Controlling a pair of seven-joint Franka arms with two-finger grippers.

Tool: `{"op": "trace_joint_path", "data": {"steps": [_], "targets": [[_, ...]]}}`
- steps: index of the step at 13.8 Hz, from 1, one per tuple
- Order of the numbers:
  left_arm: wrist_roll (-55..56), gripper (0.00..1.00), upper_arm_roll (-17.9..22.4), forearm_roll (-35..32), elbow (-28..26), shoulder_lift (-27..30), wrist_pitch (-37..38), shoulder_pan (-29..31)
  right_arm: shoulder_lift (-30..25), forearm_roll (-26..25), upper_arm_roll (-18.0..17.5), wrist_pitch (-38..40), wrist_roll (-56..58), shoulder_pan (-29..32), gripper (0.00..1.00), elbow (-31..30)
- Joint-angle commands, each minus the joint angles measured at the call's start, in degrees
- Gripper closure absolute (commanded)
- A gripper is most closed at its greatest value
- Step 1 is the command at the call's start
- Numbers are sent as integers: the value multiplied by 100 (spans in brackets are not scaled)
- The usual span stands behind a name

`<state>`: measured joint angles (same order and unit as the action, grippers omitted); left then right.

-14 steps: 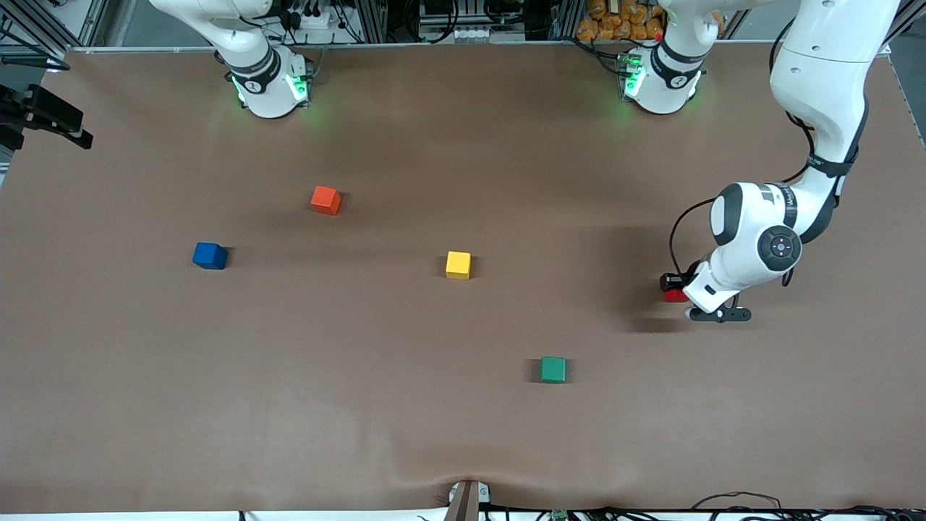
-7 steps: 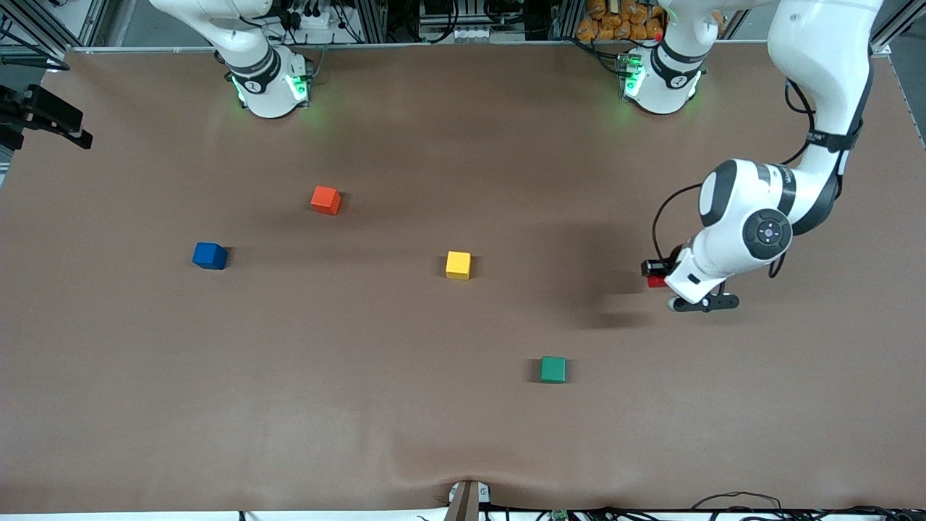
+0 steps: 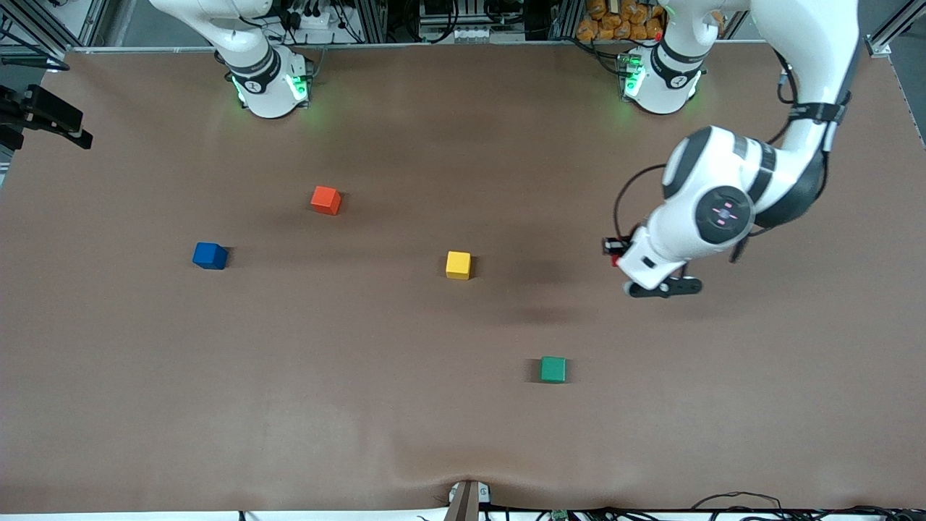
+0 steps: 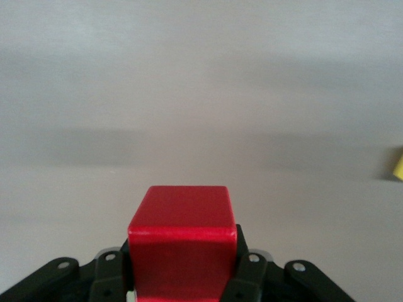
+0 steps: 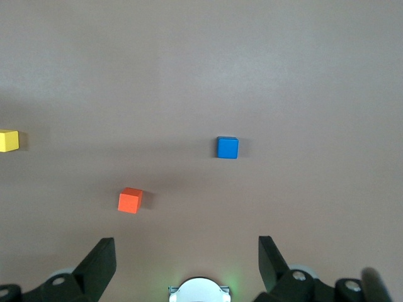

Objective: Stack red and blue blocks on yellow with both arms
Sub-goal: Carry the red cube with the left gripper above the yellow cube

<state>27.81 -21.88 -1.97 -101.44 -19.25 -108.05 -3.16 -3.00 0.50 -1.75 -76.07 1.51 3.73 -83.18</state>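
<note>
The red block is clamped between the black fingers of my left gripper, which is shut on it and hangs over bare table toward the left arm's end. In the front view only a sliver of red shows under the hand. The yellow cube sits mid-table, and its edge shows in the left wrist view. The blue block rests toward the right arm's end and also appears in the right wrist view. My right gripper is open and empty, held high well to the side of its own base, where the arm waits.
An orange-red cube lies farther from the front camera than the blue block. A green cube lies nearer to that camera than the yellow cube. Brown mat covers the table. My black right gripper sticks in at the right arm's end.
My left arm has risen and swung toward the middle of the table, carrying the red block closer to the yellow cube. The cubes on the table have not moved.
</note>
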Motion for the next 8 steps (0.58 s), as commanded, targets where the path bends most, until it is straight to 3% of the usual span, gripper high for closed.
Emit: {"op": "trace_joint_path", "data": {"steps": [1, 8], "targets": [[242, 99, 17, -5, 440, -176, 170, -465, 1, 82, -62, 4, -55, 84, 0, 12], [462, 100, 17, 56, 1468, -781, 319, -1449, 1, 82, -62, -5, -55, 102, 0, 12]]}}
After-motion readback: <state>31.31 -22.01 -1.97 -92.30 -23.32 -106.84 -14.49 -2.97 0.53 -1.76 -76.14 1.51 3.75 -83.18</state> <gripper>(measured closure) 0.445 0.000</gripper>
